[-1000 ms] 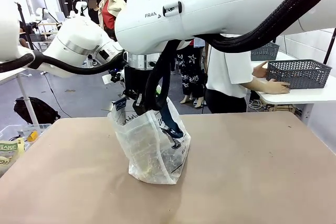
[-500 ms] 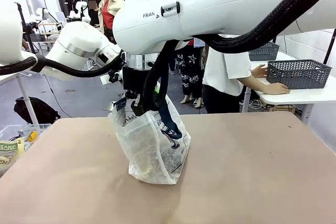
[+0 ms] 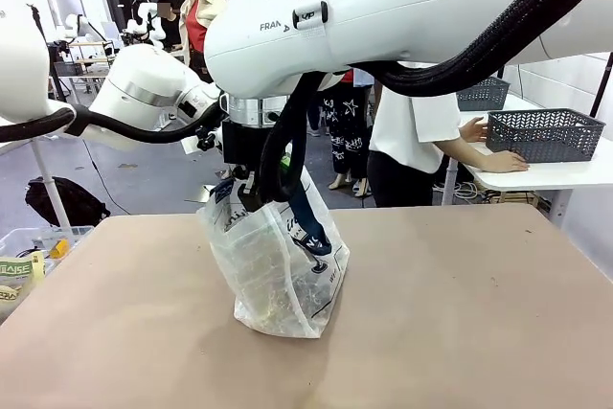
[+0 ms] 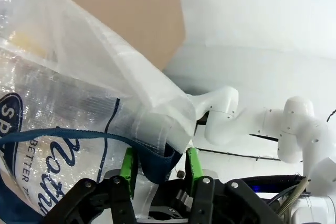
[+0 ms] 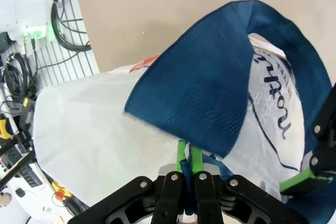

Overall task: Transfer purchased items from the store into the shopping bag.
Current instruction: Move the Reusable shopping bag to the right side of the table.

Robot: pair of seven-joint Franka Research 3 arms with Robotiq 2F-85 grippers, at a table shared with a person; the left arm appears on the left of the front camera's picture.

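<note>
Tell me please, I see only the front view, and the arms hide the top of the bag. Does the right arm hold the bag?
Observer: Yes. In the right wrist view the right gripper has its jaws shut on the navy strap of the shopping bag.
Operator: And the left one?
Observer: In the left wrist view the left gripper has the bag's rim and a navy strap between its green pads, jaws partly closed on them.
Operator: Is any item in either jaws?
Observer: No, both wrist views show only bag material there.
</note>
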